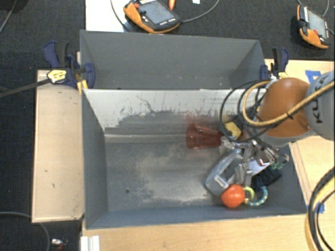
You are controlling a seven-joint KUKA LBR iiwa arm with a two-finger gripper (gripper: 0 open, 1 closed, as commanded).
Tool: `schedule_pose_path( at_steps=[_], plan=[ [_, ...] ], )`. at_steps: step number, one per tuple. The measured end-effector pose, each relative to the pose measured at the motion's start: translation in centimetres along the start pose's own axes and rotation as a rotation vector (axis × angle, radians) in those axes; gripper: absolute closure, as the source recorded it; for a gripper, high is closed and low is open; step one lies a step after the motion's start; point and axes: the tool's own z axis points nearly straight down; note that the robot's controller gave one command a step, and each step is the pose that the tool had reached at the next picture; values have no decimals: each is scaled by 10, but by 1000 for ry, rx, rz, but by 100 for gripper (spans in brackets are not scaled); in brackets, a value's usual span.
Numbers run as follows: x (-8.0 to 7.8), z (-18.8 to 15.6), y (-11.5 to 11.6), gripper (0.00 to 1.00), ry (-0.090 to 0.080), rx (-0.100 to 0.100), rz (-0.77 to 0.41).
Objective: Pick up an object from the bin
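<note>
Orange cover [282, 106] on the arm's [319, 109] wrist sits highest, at the right of the frame, with black and yellow cables [242, 106] looped round it. The arm comes in over the bin's [157, 67] right wall and bends downward, so the gripper [242, 169] hangs low in the bin's lower right corner. Whether it is spread or pressed together cannot be told, nor whether it pinches anything. An orange ball [233, 196] lies just below it on the floor, by the front wall. A striped ring [258, 197] touches the ball's right side, with a black thing [268, 178] above the ring. A red cup [201, 137] lies on its side near the back wall, upper left of the gripper.
</note>
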Motion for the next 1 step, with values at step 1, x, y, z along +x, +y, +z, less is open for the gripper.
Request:
schedule_pose_path(
  at_steps=[1],
  plan=[
    [5,-47,-6,0,-24,16,-25]
  ],
)
